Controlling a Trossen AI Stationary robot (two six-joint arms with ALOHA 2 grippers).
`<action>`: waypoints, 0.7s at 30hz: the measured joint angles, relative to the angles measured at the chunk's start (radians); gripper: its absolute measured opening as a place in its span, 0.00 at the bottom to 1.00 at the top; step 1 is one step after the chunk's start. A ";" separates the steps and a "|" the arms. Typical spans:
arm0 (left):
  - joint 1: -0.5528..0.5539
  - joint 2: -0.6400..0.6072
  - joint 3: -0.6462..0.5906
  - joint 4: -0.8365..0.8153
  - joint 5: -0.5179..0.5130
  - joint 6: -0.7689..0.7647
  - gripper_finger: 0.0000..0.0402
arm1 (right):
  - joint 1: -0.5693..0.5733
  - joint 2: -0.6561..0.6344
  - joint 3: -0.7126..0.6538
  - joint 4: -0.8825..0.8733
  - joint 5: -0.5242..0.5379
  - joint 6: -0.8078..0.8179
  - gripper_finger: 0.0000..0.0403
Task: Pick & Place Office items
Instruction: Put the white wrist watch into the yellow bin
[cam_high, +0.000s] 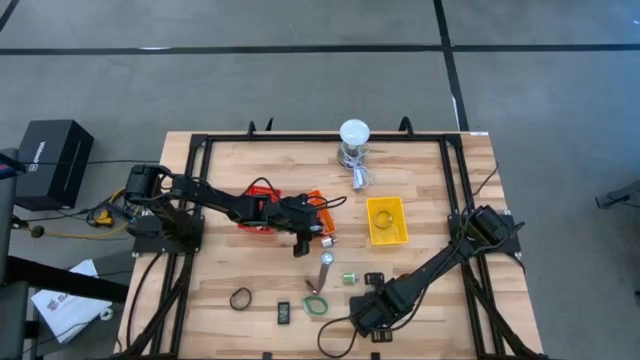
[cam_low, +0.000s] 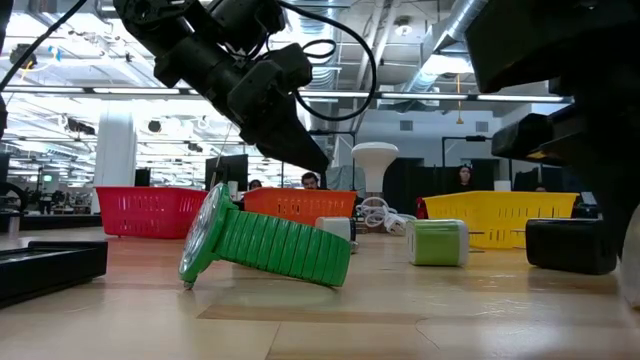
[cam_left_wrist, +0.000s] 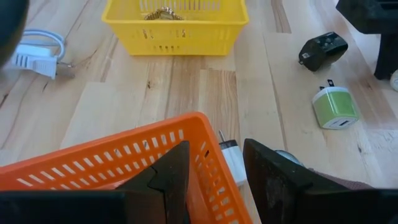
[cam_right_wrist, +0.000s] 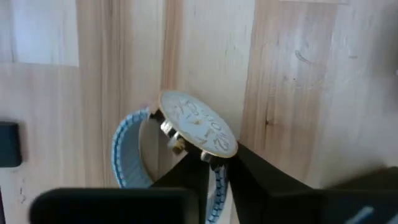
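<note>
A green band watch (cam_high: 315, 305) with a white face (cam_right_wrist: 196, 130) rests on the wood near the table's near edge, its face end propped up (cam_low: 205, 235). My right gripper (cam_right_wrist: 219, 165) sits just to its right (cam_high: 352, 315), with a narrow gap between the fingers. Another watch's pale blue band shows through that gap, but no finger shows at the green watch in the low view. My left gripper (cam_left_wrist: 216, 162) is partly open. It hangs over the orange basket's (cam_left_wrist: 124, 155) right wall (cam_low: 310, 160), above a white plug (cam_left_wrist: 233, 163) on the table. A green cube (cam_left_wrist: 336, 107) and a black block (cam_left_wrist: 322, 48) lie nearby.
The red basket (cam_low: 150, 210), orange basket (cam_high: 318, 203) and yellow basket (cam_high: 386, 220) stand mid-table, and the white-domed lamp (cam_high: 354, 135) with its cable (cam_left_wrist: 37, 53) is at the far edge. A black ring (cam_high: 241, 298), a black block (cam_high: 284, 313) and a watch with a brown strap lie near the green watch.
</note>
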 joint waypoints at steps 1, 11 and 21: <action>0.000 0.000 0.000 0.002 0.000 0.000 0.36 | -0.001 0.000 0.000 0.000 -0.001 -0.001 0.09; 0.000 0.000 0.000 0.013 0.000 0.000 0.36 | -0.010 -0.027 0.123 -0.197 -0.027 -0.120 0.04; -0.004 0.000 -0.001 0.032 0.015 0.000 0.36 | -0.018 -0.074 0.293 -0.703 0.206 -0.253 0.04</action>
